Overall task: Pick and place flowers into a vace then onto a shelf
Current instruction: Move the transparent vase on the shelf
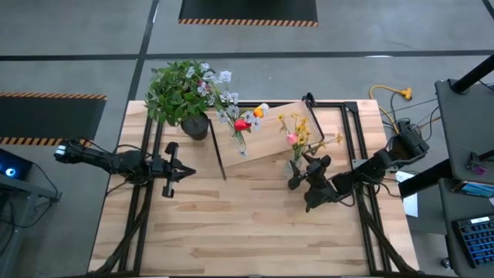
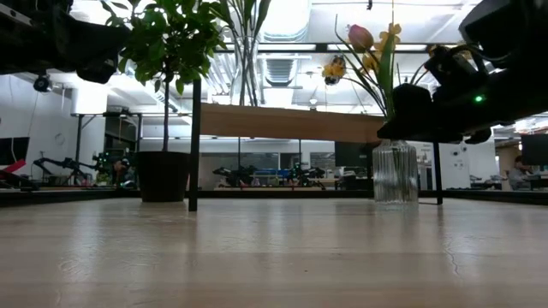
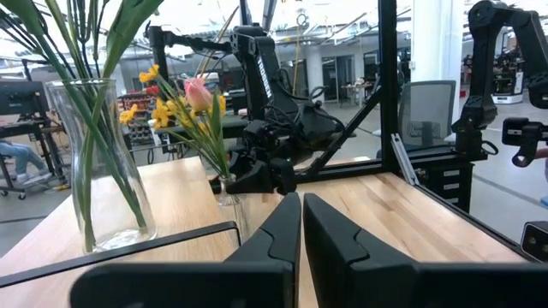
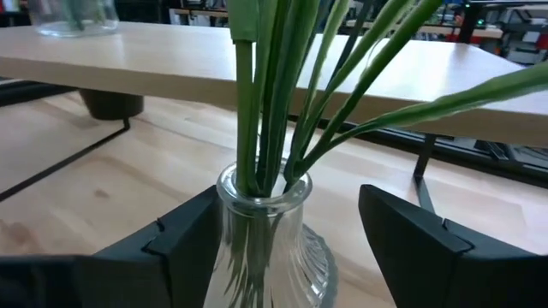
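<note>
Right gripper (image 4: 282, 248) jaws spread wide, straddling ribbed glass vase (image 4: 267, 231) of yellow and pink flowers (image 3: 184, 107) on tabletop (image 1: 247, 224) beside shelf (image 1: 272, 133). Left gripper (image 1: 171, 171) jaws clenched, empty, well apart.

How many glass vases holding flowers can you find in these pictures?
2. One tall glass vase stands on the shelf. One ribbed vase stands on the table beside the shelf, between the right gripper's open fingers. Others may be hidden.
</note>
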You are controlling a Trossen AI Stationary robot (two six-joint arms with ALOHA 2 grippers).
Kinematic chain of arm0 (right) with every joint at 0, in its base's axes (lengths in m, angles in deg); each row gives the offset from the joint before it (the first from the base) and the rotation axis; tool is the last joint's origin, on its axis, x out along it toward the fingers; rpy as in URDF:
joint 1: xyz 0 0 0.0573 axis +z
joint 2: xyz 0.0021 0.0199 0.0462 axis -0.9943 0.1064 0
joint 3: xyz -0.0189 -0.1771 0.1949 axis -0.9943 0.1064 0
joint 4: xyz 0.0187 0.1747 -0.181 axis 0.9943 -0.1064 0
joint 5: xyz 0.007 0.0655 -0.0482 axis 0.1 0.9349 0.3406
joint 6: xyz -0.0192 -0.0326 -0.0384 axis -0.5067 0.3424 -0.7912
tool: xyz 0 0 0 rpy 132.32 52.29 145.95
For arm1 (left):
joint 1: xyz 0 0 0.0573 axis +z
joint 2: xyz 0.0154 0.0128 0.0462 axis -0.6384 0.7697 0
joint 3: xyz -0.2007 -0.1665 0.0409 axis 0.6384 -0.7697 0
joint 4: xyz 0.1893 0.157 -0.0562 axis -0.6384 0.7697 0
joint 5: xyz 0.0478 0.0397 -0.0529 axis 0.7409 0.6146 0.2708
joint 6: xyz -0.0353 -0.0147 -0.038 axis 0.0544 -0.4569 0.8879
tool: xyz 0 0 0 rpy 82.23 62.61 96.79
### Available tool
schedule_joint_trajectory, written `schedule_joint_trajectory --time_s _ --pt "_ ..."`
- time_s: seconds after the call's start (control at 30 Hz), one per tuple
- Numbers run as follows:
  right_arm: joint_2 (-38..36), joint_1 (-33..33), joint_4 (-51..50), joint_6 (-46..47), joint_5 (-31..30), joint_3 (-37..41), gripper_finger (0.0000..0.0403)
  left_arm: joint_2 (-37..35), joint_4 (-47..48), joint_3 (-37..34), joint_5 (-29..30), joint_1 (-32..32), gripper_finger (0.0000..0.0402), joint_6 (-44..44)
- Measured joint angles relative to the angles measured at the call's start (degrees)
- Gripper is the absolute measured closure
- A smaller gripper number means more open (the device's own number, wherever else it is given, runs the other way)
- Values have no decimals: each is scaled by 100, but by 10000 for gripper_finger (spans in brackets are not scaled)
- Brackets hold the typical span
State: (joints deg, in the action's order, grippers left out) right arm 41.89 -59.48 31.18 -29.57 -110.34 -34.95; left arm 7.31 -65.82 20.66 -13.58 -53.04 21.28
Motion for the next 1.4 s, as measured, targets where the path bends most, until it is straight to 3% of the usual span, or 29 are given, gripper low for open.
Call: schedule_joint_trajectory --time_s 0.3,0.7,1.07,1.2,1.4 --pt "0 -65 58 -2 14 0 178 0 0 0 0 2 402 0" --pt "-2 -62 72 -2 14 0 291 0 0 -2 0 2 401 0" --pt "-52 107 94 -71 238 -256 293 -2 81 -9 0 0 402 1" --pt "-149 185 90 -568 728 -635 293 -2 81 -9 0 1 402 1" --pt "-545 396 51 -1731 825 -1222 293 -2 82 -9 -1 0 402 2"
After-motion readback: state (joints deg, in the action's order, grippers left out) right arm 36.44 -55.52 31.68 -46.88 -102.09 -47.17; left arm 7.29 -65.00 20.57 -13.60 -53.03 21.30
